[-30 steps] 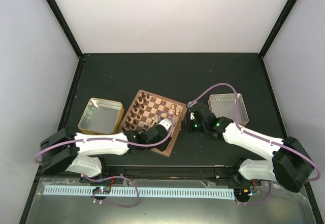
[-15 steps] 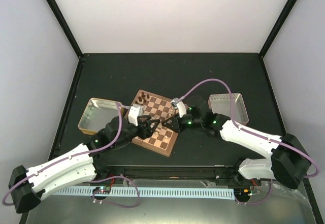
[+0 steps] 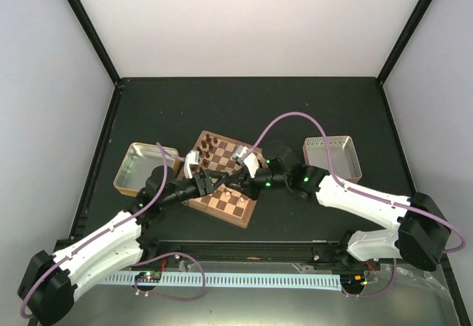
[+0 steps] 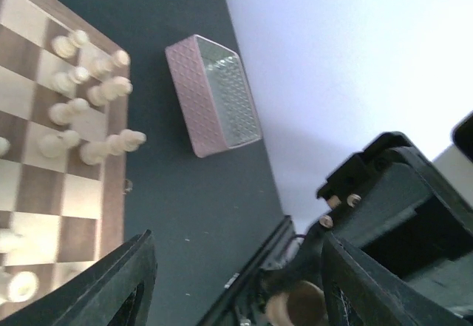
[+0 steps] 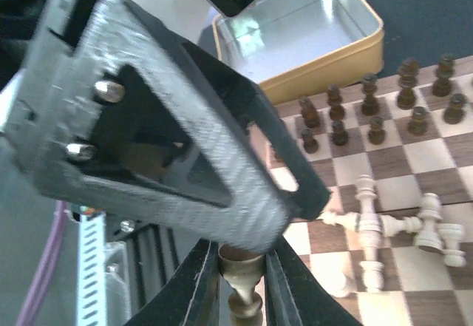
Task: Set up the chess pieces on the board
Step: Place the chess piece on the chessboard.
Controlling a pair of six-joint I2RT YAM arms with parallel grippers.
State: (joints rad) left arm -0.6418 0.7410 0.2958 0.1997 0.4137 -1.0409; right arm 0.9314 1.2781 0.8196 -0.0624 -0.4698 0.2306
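The board (image 3: 238, 206) lies mid-table with dark chessmen (image 3: 210, 145) along its far-left edge. Several cream chess pieces (image 5: 384, 226) lie toppled on its squares, and others stand grouped (image 4: 89, 108) near the rim. My right gripper (image 5: 242, 270) is shut on one cream piece (image 5: 242, 285), gripped at its top end above the board. My left gripper (image 4: 244, 289) is open right in front of it, and the held piece's round base (image 4: 295, 305) shows between the left fingers (image 4: 129, 282), nearer the right one. In the top view the left gripper (image 3: 212, 185) and the right gripper (image 3: 226, 183) meet over the board's middle.
A gold tin tray (image 3: 140, 169) stands just left of the board, empty inside. A pinkish tray (image 3: 332, 156) stands to the right. Black frame posts border the dark table, and a slotted rail runs along the near edge.
The left arm has risen, turned its gripper and opened wider. The right gripper has moved left from the board's right edge, carrying the cream piece to meet it.
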